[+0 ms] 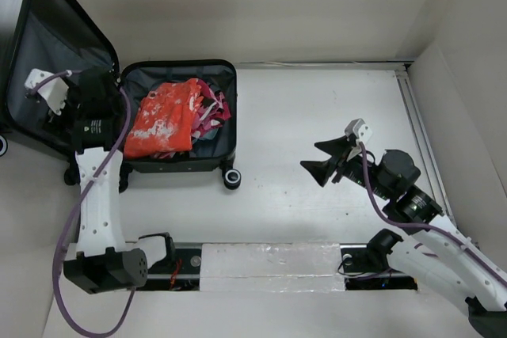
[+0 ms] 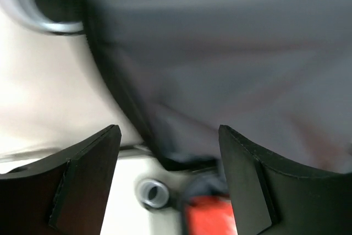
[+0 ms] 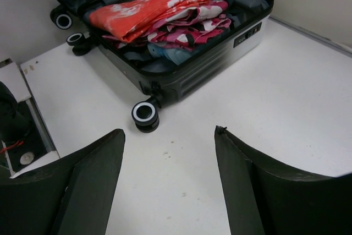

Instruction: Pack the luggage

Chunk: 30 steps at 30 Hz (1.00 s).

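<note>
Left jaws spread wide, pinching nothing; raised lid point(image 2: 220, 53) of the luggage point(image 1: 182, 166) just ahead between them. My right jaws spread too, empty above the counter point(image 3: 275, 92); luggage lies open ahead-left of them, clothes point(image 1: 162, 116) inside.

L end effector point(image 2: 168, 136): fingers apart | luggage point(image 2: 231, 53) lining close, blurry

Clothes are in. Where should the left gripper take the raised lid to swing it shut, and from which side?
Probably the thin rim of the lid, edge-on from the near side: in the left wrist view it runs between the fingers of the open left gripper, so one finger meets the grey lining, one the shell. The lid hinges beside the clothes, so it folds rightward.
</note>
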Each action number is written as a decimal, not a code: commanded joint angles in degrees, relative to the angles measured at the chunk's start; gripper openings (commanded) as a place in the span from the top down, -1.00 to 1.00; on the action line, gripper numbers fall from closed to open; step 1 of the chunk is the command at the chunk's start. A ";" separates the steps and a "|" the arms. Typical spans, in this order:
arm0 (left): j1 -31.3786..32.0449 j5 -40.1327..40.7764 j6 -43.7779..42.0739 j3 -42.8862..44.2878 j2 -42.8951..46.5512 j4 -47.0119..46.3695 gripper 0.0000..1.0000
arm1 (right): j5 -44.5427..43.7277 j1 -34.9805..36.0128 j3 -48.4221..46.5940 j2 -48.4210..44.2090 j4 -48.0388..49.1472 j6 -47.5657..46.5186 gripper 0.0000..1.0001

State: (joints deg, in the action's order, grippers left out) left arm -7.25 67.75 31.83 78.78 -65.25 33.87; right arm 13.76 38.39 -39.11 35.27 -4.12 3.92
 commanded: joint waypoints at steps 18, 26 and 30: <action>5.22 -39.29 -6.53 -2.01 15.73 -6.01 -0.39 | -0.14 0.54 0.09 1.03 2.80 -1.02 -0.45; 5.22 -9.44 0.23 -8.81 17.00 4.09 -0.47 | 0.05 0.54 0.17 0.42 2.80 -1.02 -0.45; 2.60 -8.06 -4.05 -15.67 17.70 -3.88 -0.58 | 0.04 0.54 0.18 -0.99 2.80 -1.02 -0.45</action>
State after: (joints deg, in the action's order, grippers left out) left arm -2.79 52.25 28.86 66.96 -45.50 32.77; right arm 13.78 38.39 -38.50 35.31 -4.12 3.64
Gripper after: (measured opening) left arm 0.790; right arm 0.721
